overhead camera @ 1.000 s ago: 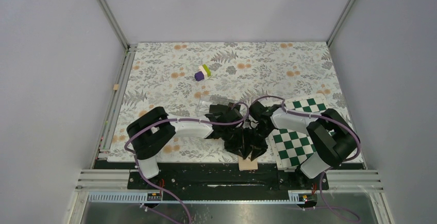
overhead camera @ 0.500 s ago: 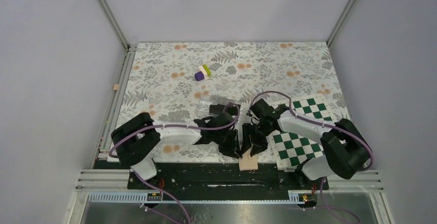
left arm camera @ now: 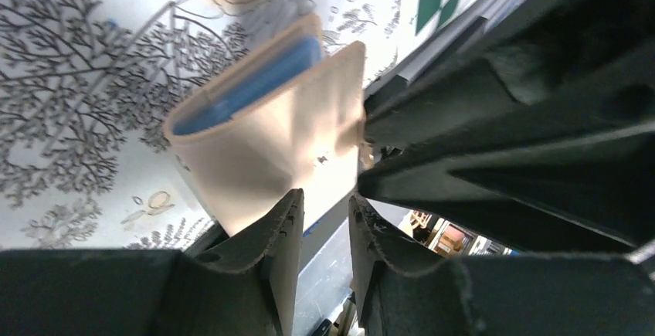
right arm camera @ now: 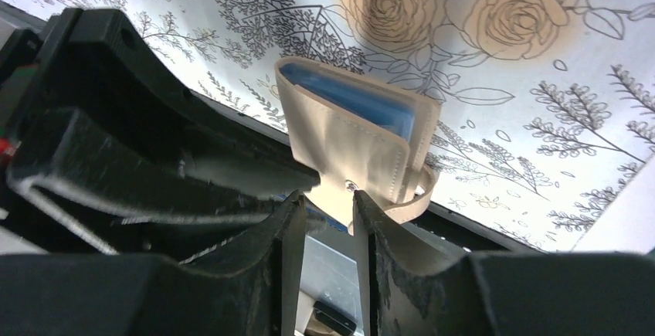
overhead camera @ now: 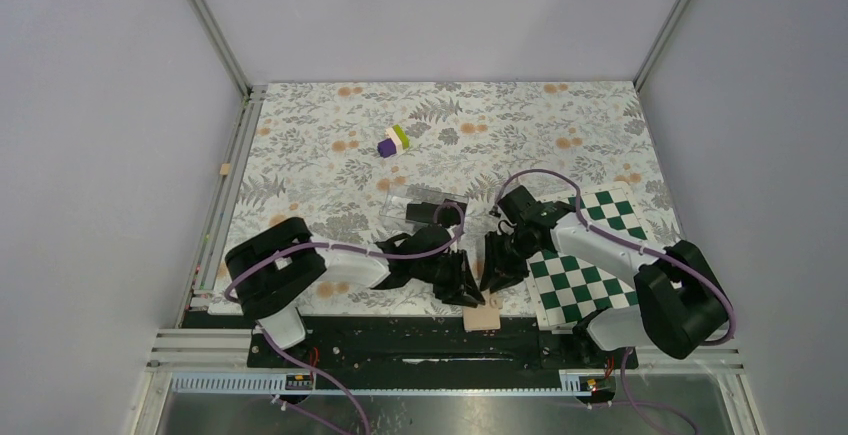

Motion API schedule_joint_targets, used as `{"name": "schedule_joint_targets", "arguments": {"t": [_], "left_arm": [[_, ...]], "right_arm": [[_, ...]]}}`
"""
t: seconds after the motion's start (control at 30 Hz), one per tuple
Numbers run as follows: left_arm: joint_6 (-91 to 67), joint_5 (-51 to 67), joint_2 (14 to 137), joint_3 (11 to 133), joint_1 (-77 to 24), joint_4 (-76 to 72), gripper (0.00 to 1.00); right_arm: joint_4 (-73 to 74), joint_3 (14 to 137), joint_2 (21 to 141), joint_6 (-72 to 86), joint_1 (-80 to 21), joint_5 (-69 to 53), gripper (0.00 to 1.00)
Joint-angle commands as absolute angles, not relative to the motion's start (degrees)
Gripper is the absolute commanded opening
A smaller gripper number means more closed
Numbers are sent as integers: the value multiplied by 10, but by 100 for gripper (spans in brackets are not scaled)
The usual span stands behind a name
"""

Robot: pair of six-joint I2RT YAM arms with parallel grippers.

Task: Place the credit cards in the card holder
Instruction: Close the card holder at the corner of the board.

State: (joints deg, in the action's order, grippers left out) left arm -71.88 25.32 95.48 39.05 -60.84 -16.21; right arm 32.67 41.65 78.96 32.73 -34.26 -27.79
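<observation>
The left gripper [left arm camera: 323,197] and right gripper [right arm camera: 328,195] (both narrow) sit at the wallet [left arm camera: 263,143] — whether either grips it cannot be told.

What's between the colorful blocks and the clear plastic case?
Nothing but bare flowery tablecloth lies between the blocks and the clear case; the top view shows it.

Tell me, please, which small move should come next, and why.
Probably pull the two flaps gently apart. The wallet is only slightly open, its blue inside barely showing, and the left gripper and right gripper sit at its opposite sides, jaws nearly closed.
</observation>
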Motion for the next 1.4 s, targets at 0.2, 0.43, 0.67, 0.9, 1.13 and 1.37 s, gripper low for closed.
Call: {"name": "schedule_joint_targets", "arguments": {"t": [0.2, 0.43, 0.67, 0.9, 1.13, 1.37], "left_arm": [[-716, 256, 1003, 422, -605, -128, 27], [-713, 260, 1022, 431, -605, -119, 18], [-708, 259, 1018, 433, -603, -114, 15], [-709, 260, 1020, 432, -603, -116, 15], [-707, 258, 1011, 429, -601, -122, 15], [-711, 268, 1009, 421, -599, -164, 21]], "right_arm": [[383, 402, 756, 289, -329, -226, 28], [398, 387, 732, 287, -324, -208, 18], [404, 391, 736, 283, -323, -195, 11], [442, 397, 726, 294, -323, -131, 4], [402, 375, 737, 301, -324, -201, 0], [336, 364, 768, 326, -341, -249, 0]]}}
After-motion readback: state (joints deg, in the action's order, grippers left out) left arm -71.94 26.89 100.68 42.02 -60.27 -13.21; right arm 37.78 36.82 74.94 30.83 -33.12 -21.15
